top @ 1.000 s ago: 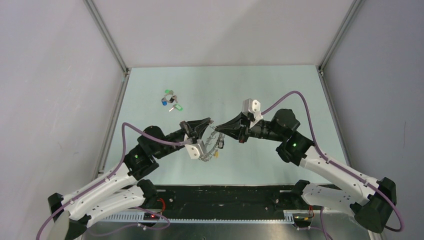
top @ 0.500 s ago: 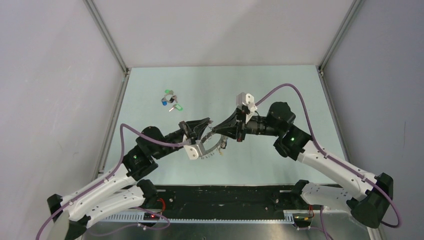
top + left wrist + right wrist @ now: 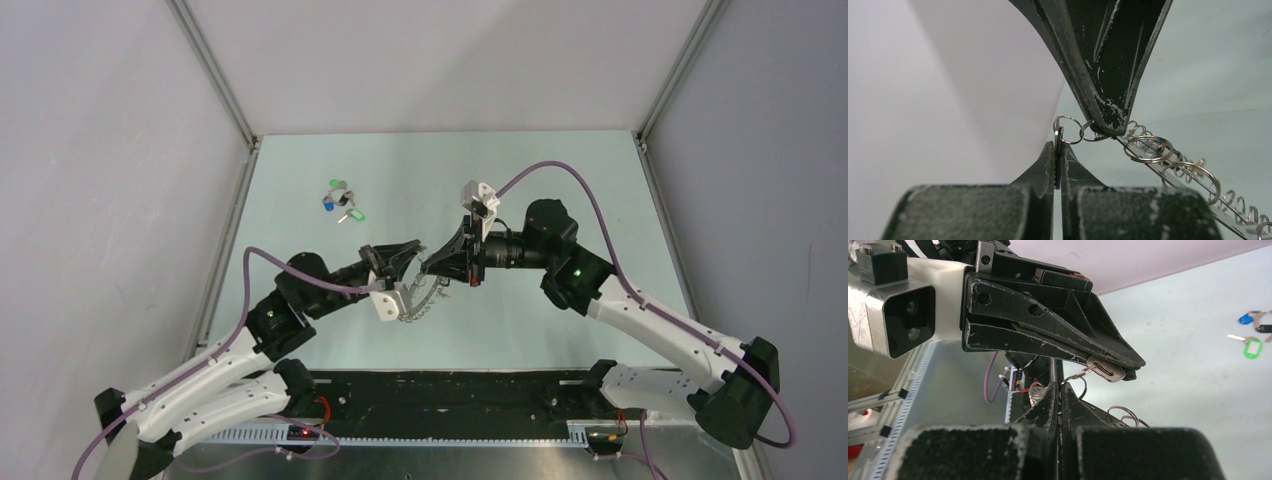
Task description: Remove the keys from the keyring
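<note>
A small silver key [image 3: 1105,371] is clamped in my left gripper [image 3: 1058,147], whose jaws are shut; in the left wrist view the key [image 3: 1059,144] stands edge-on with a little wire loop on it. My right gripper [image 3: 1058,388] is shut on a thin part of the keyring [image 3: 1178,159], a curved silver strand strung with wire loops. In the top view the two grippers meet tip to tip above the table, left gripper [image 3: 416,258] against right gripper [image 3: 432,268]. The keyring [image 3: 425,298] hangs just below them. What the right jaws pinch is partly hidden.
Several loose keys [image 3: 340,200] with blue, green and black tags lie together on the pale green table [image 3: 560,170] at the far left; the same keys [image 3: 1252,335] show in the right wrist view. Grey walls close in the table on three sides.
The right arm has swung left and rolled its wrist, closing on the left gripper. The keyring has tilted and shifted slightly left under the tips. The left arm has barely moved.
</note>
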You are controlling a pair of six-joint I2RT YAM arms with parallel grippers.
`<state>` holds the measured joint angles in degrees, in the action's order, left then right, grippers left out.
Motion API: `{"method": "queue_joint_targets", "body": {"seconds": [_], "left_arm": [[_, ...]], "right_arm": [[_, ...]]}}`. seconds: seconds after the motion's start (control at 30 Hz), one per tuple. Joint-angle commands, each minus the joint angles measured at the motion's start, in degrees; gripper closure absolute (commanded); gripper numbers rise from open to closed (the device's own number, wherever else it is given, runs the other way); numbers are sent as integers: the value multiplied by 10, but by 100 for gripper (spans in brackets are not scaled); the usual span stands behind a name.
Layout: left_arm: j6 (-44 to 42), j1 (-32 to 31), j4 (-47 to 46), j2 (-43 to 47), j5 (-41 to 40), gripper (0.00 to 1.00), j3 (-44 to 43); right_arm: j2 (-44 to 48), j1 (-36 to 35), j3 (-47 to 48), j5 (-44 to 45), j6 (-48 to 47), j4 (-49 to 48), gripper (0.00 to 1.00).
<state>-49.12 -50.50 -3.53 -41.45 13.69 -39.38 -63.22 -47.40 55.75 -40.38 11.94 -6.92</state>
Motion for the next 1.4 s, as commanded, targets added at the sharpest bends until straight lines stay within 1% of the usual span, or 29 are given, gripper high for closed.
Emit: {"method": "queue_joint_targets", "body": {"seconds": [0.0, 0.13, 0.67, 0.9, 1.03, 1.27, 1.37], "left_arm": [[-6, 0, -48, 6, -4, 100, -7], [-6, 0, -48, 11, -6, 100, -7], [-9, 0, -48, 26, -5, 100, -7], [-11, 0, -48, 32, -4, 100, -7], [-15, 1, -48, 34, -6, 100, -7], [-18, 0, -47, 38, -4, 100, -5], [-17, 1, -48, 36, 1, 100, -5]], "right_arm": [[-22, -2, 23, -43, 55, -4, 100], [-40, 5, 27, -59, 84, -12, 100], [-85, 38, 27, -76, 180, 11, 100], [-106, 49, 24, -62, 216, 11, 100], [-118, 65, 10, -51, 258, -11, 100], [-130, 85, -37, -18, 362, -107, 100], [-143, 81, -43, -16, 381, -136, 100]]}}
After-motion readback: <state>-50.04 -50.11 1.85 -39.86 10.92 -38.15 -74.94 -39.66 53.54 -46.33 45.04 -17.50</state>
